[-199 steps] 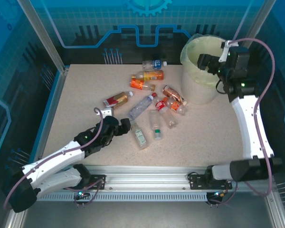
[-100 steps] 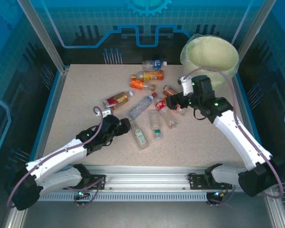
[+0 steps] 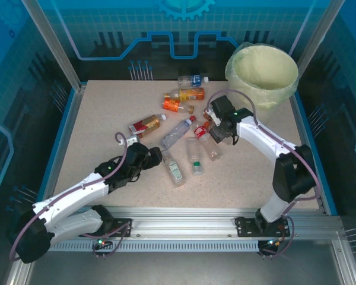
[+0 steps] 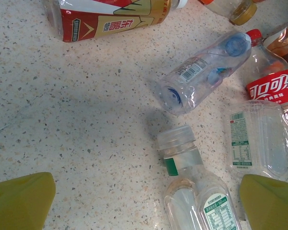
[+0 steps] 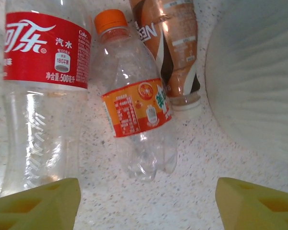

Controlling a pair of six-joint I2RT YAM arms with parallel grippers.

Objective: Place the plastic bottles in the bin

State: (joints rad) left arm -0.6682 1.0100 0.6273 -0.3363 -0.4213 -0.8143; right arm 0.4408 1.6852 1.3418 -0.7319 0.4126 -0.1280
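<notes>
A speckled bench [image 3: 107, 113] is shown. The bin [image 3: 267, 95], lined with a yellowish bag, is set at its far right corner. The plastic bottles [image 3: 178, 133] are scattered lying on the bench, left of the bin. The right end effector [image 5: 146, 194] is spread wide just short of an orange-labelled bottle [image 5: 137, 105] beside the bin. The left end effector [image 4: 146, 187] is spread wide, with a green-labelled bottle [image 4: 192, 191] lying ungripped below its fingers.
</notes>
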